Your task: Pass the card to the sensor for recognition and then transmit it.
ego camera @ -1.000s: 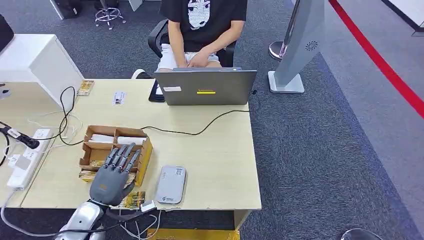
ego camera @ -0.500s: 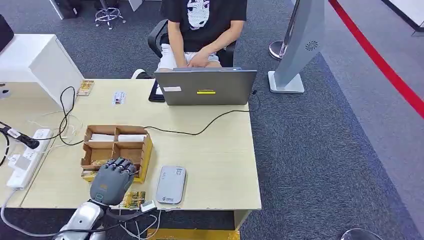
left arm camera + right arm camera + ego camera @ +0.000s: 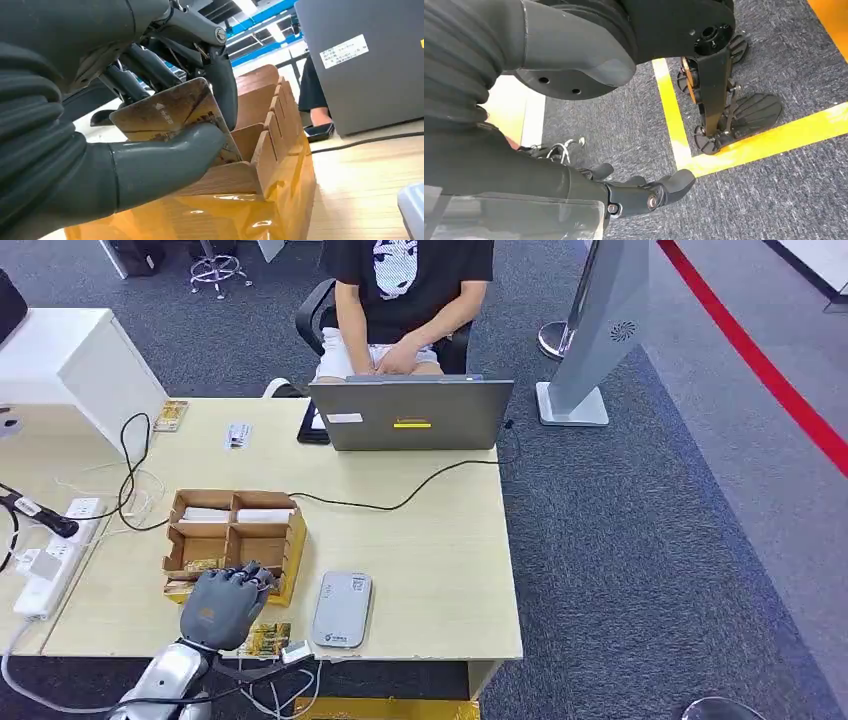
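My left hand pinches a card (thumb under it) over the box; right hand hangs loosely open.

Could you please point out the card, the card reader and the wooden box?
card (image 3: pixel 170 112), left wrist view, its printed face.
card reader (image 3: pixel 341 609), head view, its top.
wooden box (image 3: pixel 232 508), head view, centre divider.

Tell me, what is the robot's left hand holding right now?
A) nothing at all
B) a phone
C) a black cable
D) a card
D. The left wrist view shows the card pinched between the thumb and fingers of the left hand, right over the cardboard box.
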### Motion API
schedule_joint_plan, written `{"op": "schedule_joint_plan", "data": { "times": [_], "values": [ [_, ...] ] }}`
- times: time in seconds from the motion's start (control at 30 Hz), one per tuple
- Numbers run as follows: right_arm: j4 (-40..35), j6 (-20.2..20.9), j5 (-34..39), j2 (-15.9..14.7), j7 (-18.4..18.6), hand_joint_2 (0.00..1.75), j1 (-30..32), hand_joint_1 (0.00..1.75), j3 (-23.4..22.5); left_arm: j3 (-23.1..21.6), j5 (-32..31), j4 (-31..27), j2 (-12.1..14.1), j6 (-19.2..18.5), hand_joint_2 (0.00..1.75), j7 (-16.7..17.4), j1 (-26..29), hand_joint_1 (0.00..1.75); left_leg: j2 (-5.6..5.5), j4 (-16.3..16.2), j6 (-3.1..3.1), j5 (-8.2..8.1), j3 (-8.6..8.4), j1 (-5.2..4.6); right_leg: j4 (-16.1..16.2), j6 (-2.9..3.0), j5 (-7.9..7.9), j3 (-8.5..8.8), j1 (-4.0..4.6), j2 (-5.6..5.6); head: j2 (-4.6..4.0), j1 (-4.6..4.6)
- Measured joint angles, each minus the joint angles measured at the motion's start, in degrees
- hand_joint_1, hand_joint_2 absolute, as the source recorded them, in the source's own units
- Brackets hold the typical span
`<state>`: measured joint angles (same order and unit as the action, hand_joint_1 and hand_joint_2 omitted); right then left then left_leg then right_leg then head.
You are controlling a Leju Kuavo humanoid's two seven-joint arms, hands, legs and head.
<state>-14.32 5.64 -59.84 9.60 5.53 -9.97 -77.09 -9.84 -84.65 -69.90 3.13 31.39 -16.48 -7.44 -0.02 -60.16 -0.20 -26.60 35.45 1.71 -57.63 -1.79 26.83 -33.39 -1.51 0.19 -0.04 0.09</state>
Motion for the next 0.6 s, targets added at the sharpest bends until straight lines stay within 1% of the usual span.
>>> {"op": "schedule_joint_plan", "data": {
  "times": [0.17, 0.27, 0.37, 0.5, 0.6],
  "values": [
    [0.0, 0.0, 0.0, 0.0, 0.0, 1.75, 0.0, 0.00, 0.0, 0.0, 0.3, 0.0, 0.0, 0.4, 1.75, -0.4, -0.1, 1.75, 0.00, 0.0, 0.00, 0.00, 0.00, 0.00, 0.0, 0.00, 0.00, 0.00, 0.00, 0.00, 0.00, 0.00],
    [0.0, 0.0, -0.1, 0.0, 0.0, 1.75, 0.0, 0.00, 0.1, 0.0, 0.3, -0.8, 0.0, 1.4, 1.75, -1.0, -0.1, 1.75, 0.00, 0.0, 0.00, 0.00, -0.01, 0.00, 0.0, 0.00, 0.00, -0.03, 0.00, 0.00, 0.00, 0.00],
    [0.0, -0.3, -0.2, 0.0, 0.3, 1.75, 0.0, 0.00, 0.2, -0.4, 0.5, -4.8, -0.4, 1.8, 1.75, -1.1, -1.0, 1.75, -0.01, 0.0, 0.00, 0.01, 0.01, 0.00, 0.0, 0.00, -0.01, -0.03, 0.00, -0.01, 0.00, 0.00],
    [0.0, -0.4, -0.2, 0.0, 0.3, 1.75, -0.4, 0.00, 0.5, -1.4, 1.3, -12.4, -1.5, -0.9, 1.75, -1.1, -3.6, 1.75, -0.02, 0.0, 0.00, 0.01, -0.02, -0.01, 0.0, 0.02, -0.03, 0.04, 0.00, -0.01, 0.00, 0.00],
    [0.0, -0.5, -0.2, 0.0, 0.3, 1.75, -0.6, 0.00, 0.5, -1.9, 1.5, -15.6, -2.0, -1.1, 1.75, -1.2, -4.2, 1.75, 0.04, 0.0, 0.00, 0.00, -0.06, -0.01, 0.0, 0.06, -0.06, 0.03, -0.01, 0.03, 0.00, 0.00]
  ]
}}
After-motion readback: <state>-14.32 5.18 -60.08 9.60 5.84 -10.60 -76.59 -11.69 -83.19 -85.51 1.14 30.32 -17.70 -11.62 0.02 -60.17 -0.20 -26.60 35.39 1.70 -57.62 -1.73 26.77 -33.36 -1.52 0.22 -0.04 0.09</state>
